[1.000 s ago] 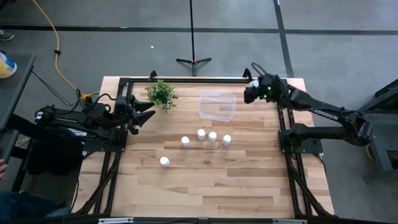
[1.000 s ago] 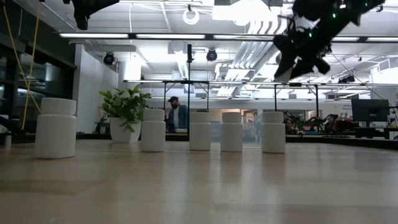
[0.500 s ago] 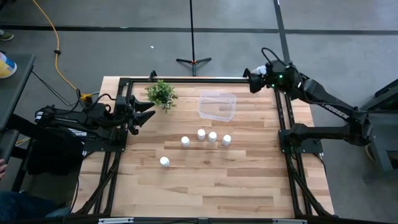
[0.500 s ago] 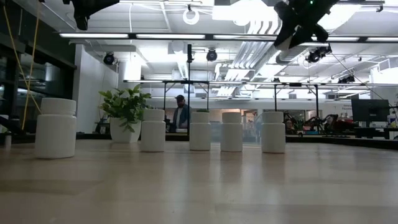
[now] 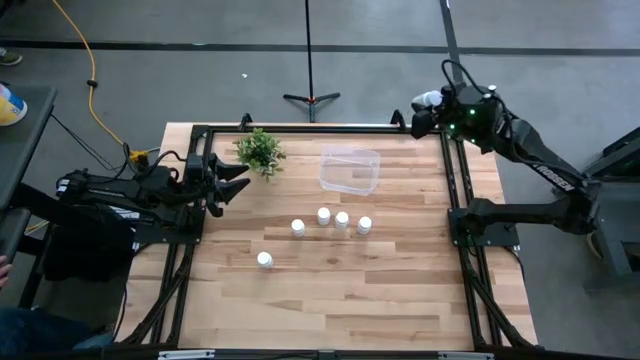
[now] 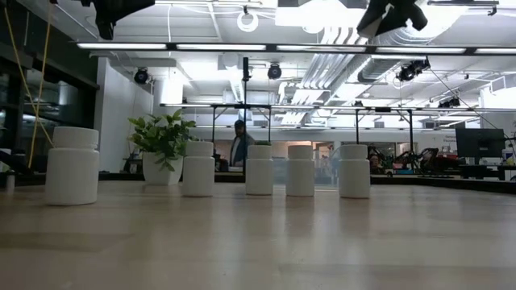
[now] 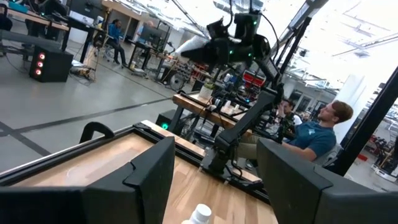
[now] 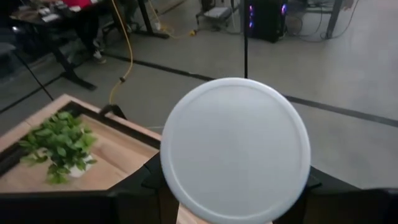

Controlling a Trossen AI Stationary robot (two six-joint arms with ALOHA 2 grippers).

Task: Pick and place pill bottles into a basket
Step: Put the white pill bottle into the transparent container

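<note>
White plastic is what I deal in: small, stiff, light bottles that tip easily, their smooth walls best pinched across the body just under the cap. I place everything by the basket [image 5: 350,170], clear and shallow, on the far part of the tabletop [image 5: 400,290].

Well left of the basket, past the plant [image 5: 260,151], my left gripper [image 5: 240,180] waits at the tabletop's left edge, fingers spread with nothing between them.

Near the basket's front, four bottles stand: one [image 5: 298,228] left of it, then three in a row [image 5: 324,215], [image 5: 342,220], [image 5: 364,226] just before its front wall. A fifth [image 5: 264,260] stands apart, farther forward and to the left.

Right of the basket, raised over the tabletop's far right corner, my right gripper [image 5: 422,113] is closed on a sixth bottle [image 8: 235,149]; its cap fills the wrist view, fingers either side. The basket looks empty, so I judge this bottle has yet to go in.
</note>
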